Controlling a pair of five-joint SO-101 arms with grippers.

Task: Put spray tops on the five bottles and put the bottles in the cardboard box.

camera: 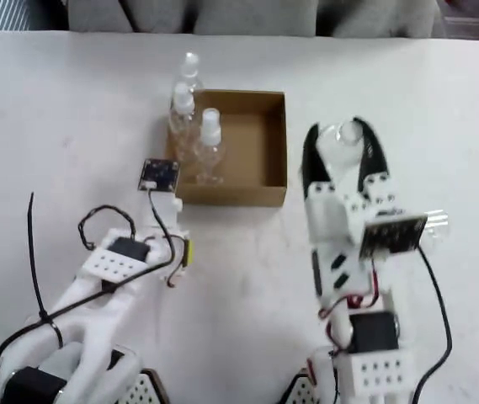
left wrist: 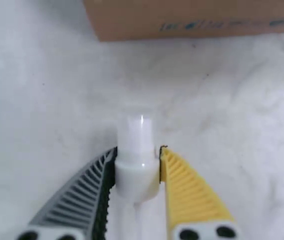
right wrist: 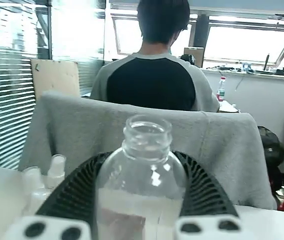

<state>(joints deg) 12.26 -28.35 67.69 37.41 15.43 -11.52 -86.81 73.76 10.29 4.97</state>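
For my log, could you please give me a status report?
Left claw shut on spray top. Right claw shut on uncapped bottle. Three capped bottles in cardboard box, apart from both.

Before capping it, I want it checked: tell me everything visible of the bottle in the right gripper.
The bottle is clear, seemingly plastic, with a round shoulder and a short ridged neck. Its mouth is open and uncapped. It stands upright in the right gripper, whose black fingers clasp its body on both sides. In the high view it is right of the box, apart from it. Whether its base touches the table cannot be seen.
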